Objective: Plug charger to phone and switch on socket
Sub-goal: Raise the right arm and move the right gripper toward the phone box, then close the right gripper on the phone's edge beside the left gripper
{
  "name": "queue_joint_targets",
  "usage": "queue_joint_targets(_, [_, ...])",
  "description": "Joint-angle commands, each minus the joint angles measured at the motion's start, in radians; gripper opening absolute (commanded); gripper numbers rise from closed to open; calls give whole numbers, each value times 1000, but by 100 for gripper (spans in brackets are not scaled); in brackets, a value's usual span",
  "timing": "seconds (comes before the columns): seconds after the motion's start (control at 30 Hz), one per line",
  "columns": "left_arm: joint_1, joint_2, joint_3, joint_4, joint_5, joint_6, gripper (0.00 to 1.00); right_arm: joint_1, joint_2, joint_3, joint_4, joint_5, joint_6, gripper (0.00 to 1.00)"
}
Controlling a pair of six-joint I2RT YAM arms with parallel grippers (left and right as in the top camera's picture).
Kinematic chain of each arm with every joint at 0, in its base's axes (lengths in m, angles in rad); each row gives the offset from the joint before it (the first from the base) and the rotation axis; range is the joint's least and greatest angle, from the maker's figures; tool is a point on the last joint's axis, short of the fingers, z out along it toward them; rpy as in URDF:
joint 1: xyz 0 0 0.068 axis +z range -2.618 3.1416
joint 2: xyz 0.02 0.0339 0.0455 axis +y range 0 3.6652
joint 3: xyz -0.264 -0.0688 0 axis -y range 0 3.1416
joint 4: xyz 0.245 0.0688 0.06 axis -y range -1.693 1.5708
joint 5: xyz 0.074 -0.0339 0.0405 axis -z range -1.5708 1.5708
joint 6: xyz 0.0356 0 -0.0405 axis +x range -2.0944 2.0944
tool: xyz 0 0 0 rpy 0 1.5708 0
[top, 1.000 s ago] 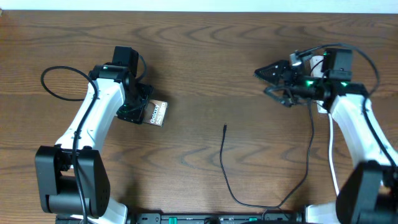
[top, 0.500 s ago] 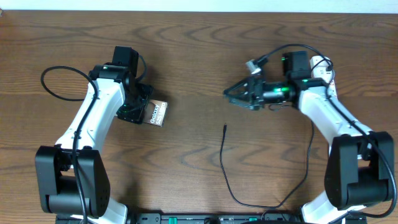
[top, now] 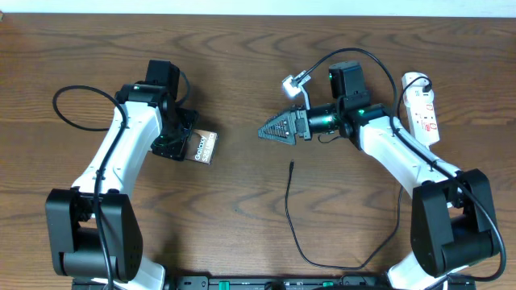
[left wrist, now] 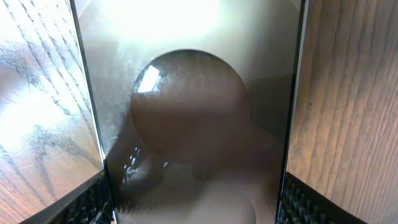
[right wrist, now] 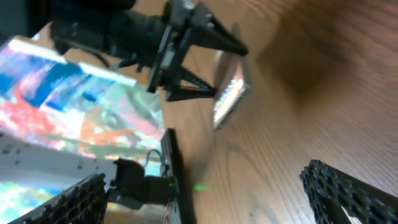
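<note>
Left gripper [top: 179,145]: fingers partway apart and clamped on the phone [top: 201,147], one on each long edge. In the left wrist view we see the phone [left wrist: 199,124] filling the gap, with both fingers [left wrist: 93,202] tight against its sides and its oval facing the camera. From overhead the phone sits left of centre, tilted, lettering up. We can't tell whether its far end touches the table [top: 242,64].

Right gripper [top: 270,133]: fingers wide apart, nothing between them, touching nothing. It hangs mid-table, pointing left toward the phone. The right wrist view is blurred, but we make out its fingers [right wrist: 348,190] in the lower corners, well apart, with the phone [right wrist: 229,99] across the table.

Charger [top: 287,211]: lies loose on the table. Its plug tip [top: 291,164] is just on the near side of the right gripper, apart from it and well apart from the phone. The cable runs toward the near edge, then loops back right.

Socket [top: 423,109]: flat on the table at far right, beside the right arm, well apart from both grippers.
</note>
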Motion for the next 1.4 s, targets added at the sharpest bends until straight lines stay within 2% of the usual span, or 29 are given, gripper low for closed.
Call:
queue_joint_targets(0.0, [-3,-35,35,-6,-13,14,8,12,8,13,0,87,41,99])
queue_joint_targets(0.23, [-3,-35,35,-6,-13,14,8,82,8,12,18,245,41,99])
queue_joint_targets(0.43, [-3,-35,35,-6,-6,14,8,164,8,12,102,277,50,99])
queue_joint_targets(0.6, [-3,-35,35,-6,-2,14,7,210,8,12,92,441,202,99])
queue_joint_targets(0.77, [-3,-35,35,-5,33,14,8,218,8,11,98,482,304,99])
queue_joint_targets(0.93, [-3,-35,35,-2,48,14,8,216,22,11,162,397,323,99])
queue_joint_targets(1.23, [-3,-35,35,3,81,14,7,217,199,11,452,134,511,99])
queue_joint_targets(1.37, [-3,-35,35,7,80,14,8,217,240,11,509,104,557,99])
